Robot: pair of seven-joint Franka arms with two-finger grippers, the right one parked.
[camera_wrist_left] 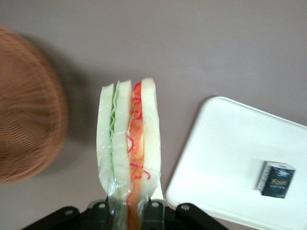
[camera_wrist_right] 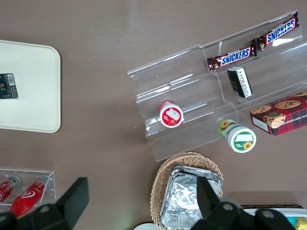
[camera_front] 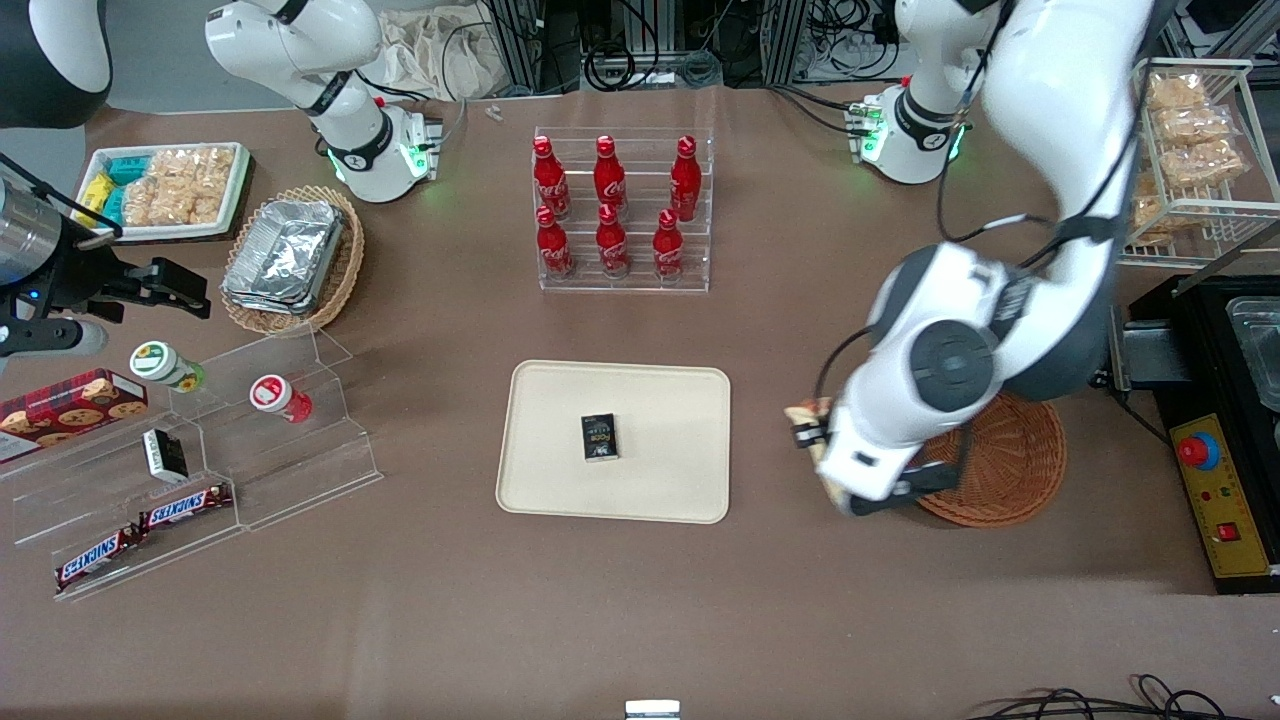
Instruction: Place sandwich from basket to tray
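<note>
My left gripper (camera_front: 812, 437) is shut on the sandwich (camera_front: 806, 411), a wedge of white bread with green and orange-red layers. The wrist view shows the black fingers (camera_wrist_left: 154, 211) pinching the wedge's wrapped narrow end, with the sandwich (camera_wrist_left: 129, 143) sticking out from the gripper (camera_wrist_left: 128, 209). It hangs above the brown table between the reddish-brown woven basket (camera_front: 1010, 470) and the cream tray (camera_front: 560, 480), close beside the basket's rim. The basket (camera_wrist_left: 24, 110) and the tray (camera_wrist_left: 225, 158) flank the sandwich. A small dark box (camera_front: 600, 437) lies in the middle of the tray.
A clear rack of red bottles (camera_front: 620, 210) stands farther from the front camera than the tray. Toward the parked arm's end are an acrylic snack stand (camera_front: 200, 470) and an oval wicker basket of foil trays (camera_front: 290, 260). A black machine (camera_front: 1225, 430) sits beside the round basket.
</note>
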